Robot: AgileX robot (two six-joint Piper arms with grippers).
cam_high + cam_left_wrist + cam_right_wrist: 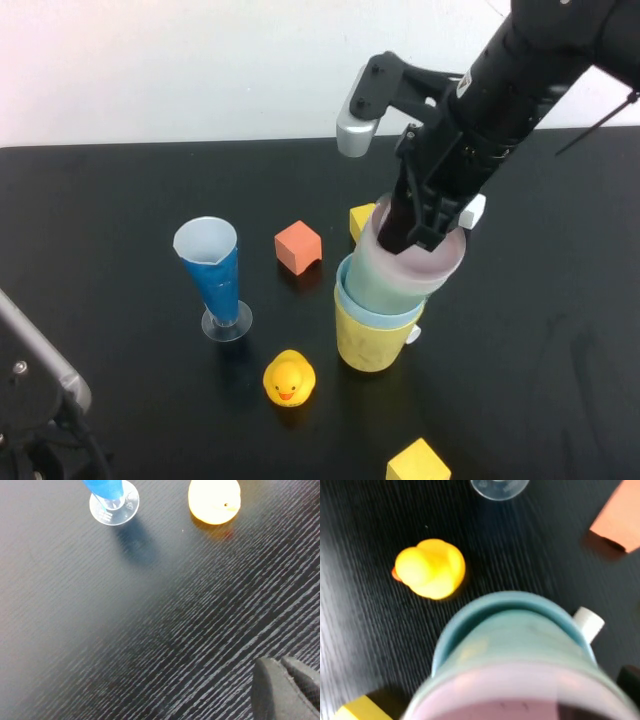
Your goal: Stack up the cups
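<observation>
The cups stand nested in one stack at the table's middle: yellow cup (366, 348) at the bottom, then light blue cup (372, 313), green cup (383, 284) and pink cup (442, 267) on top. My right gripper (410, 225) reaches down from the back right onto the pink cup's rim. The right wrist view looks down the stack, with the pink cup (520, 692) closest, the green cup (520, 642) below it and the blue cup's rim (510, 602) beyond. My left gripper (281, 682) hangs shut and empty over bare table at the front left, far from the stack.
A tall blue cone glass (215, 272) stands left of the stack and a rubber duck (289, 380) sits in front of it. An orange block (298, 247) and a yellow block (360, 220) lie behind. Another yellow block (418, 463) lies near the front edge. A small white piece (413, 334) lies beside the stack.
</observation>
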